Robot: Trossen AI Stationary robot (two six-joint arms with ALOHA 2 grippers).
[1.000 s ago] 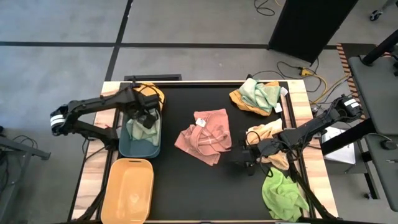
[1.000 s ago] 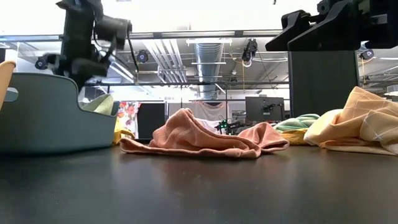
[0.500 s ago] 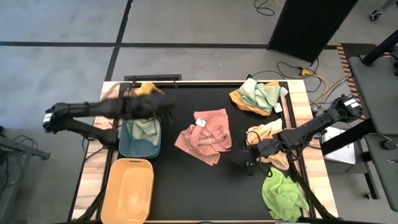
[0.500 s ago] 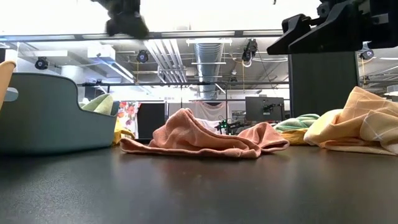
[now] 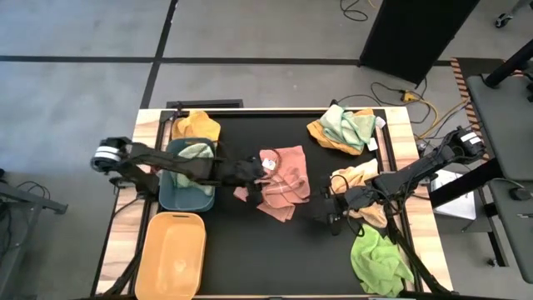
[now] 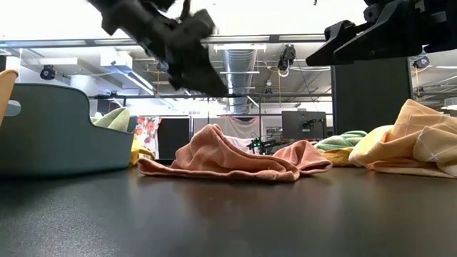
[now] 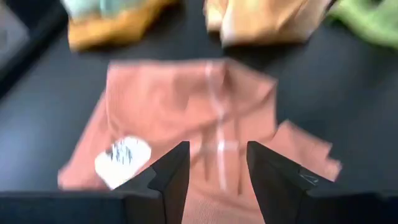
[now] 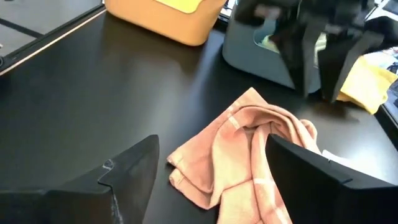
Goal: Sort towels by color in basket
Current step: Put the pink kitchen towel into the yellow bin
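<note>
A salmon pink towel [image 5: 279, 182] lies crumpled in the middle of the table, with its white label [image 7: 122, 154] facing up. My left gripper [image 5: 250, 169] is open and hovers above the towel's left edge [image 7: 217, 180], well clear of it in the low view [image 6: 213, 84]. A pale mint towel [image 5: 193, 152] lies inside the teal basket [image 5: 185, 198]. My right gripper [image 5: 329, 213] is open and waits at the table's right, facing the salmon towel [image 8: 249, 155]. A peach towel [image 5: 358, 176] lies under the right arm. A lime green towel [image 5: 379, 258] lies at the near right corner.
An orange basket [image 5: 171, 254] stands near the left front, just in front of the teal basket. A mustard towel [image 5: 196, 127] lies behind the teal basket. A mustard and mint pile [image 5: 343, 129] sits at the far right. Black table shows between the baskets and the salmon towel.
My left gripper has risen out of the teal basket and swung fast toward the table's right, ending above the salmon towel's left edge. The pale mint towel stays in the basket.
</note>
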